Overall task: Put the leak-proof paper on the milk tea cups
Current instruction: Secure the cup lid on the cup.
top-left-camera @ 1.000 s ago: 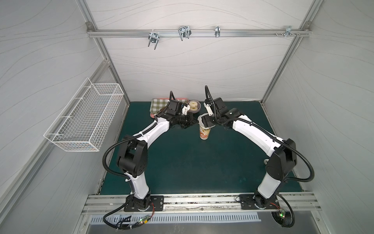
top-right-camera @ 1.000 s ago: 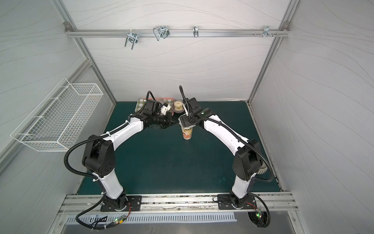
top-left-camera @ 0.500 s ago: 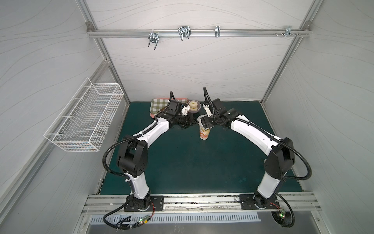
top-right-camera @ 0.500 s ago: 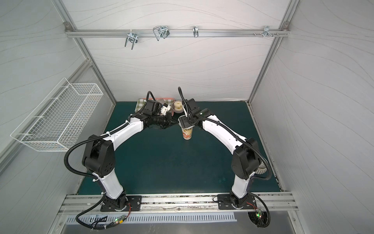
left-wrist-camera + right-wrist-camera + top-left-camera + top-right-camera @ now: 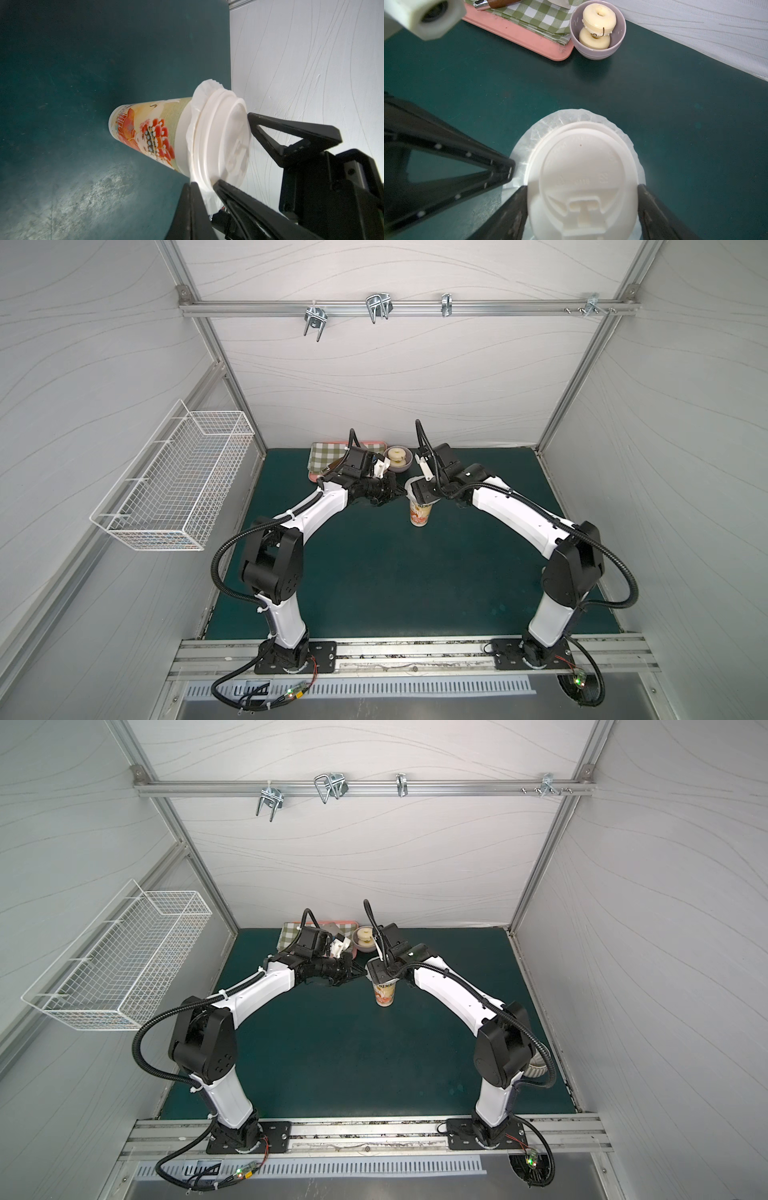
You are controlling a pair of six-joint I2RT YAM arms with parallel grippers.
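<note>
Right arm [image 5: 511,510] has edged inward over the upright cup [image 5: 419,514].
From above the right jaws clamp the lid [image 5: 581,166]; the left jaws pinch shut on the paper [image 5: 204,88] edge, frame-left of it.

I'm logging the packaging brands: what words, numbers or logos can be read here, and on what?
Embossed lettering on the plastic lid: too faint to read.
Dark lettering on the milk tea cup: too small and blurred to read.
No legible text anywhere else.
</note>
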